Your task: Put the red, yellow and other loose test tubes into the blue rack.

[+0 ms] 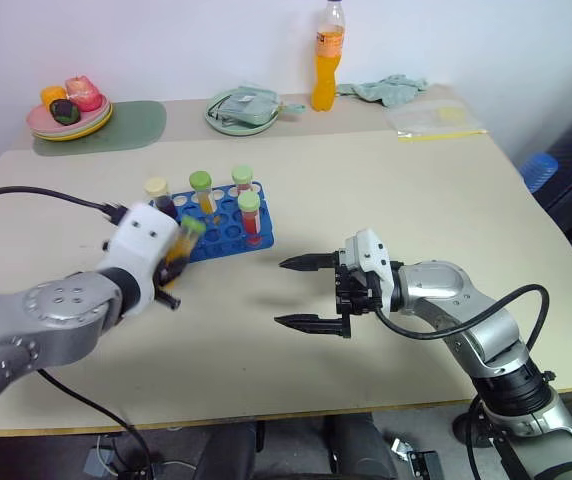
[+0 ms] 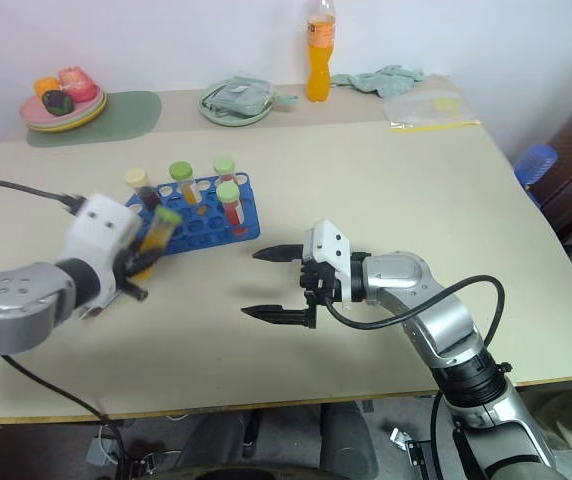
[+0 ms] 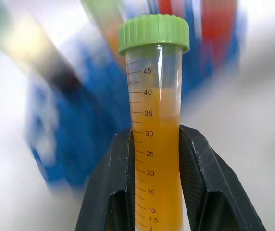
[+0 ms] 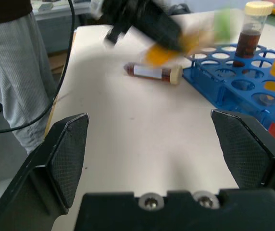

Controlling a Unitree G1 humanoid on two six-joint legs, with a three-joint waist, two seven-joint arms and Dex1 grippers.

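Note:
My left gripper point(image 3: 156, 137) is shut on a green-capped test tube point(image 3: 154, 72) of yellow-orange liquid. It holds the tube above the table just in front of the blue rack point(image 1: 224, 228). In the rack stand a cream-capped dark tube point(image 1: 156, 191), two green-capped tubes point(image 1: 200, 186) and a green-capped red tube point(image 1: 250, 212). A loose dark red tube point(image 4: 152, 72) with a cream cap lies on the table beside the rack. At the table's middle, to the right of the rack, my right gripper point(image 1: 301, 293) points toward the rack and is open with nothing between its fingers.
Along the back edge are stacked plates with fruit point(image 1: 69, 112) on a green mat point(image 1: 131, 124), a green plate point(image 1: 242, 110), an orange drink bottle point(image 1: 328, 45), a cloth point(image 1: 391, 88) and a plastic bag point(image 1: 436, 120). A person's trouser legs point(image 4: 7, 72) stand at the table's side.

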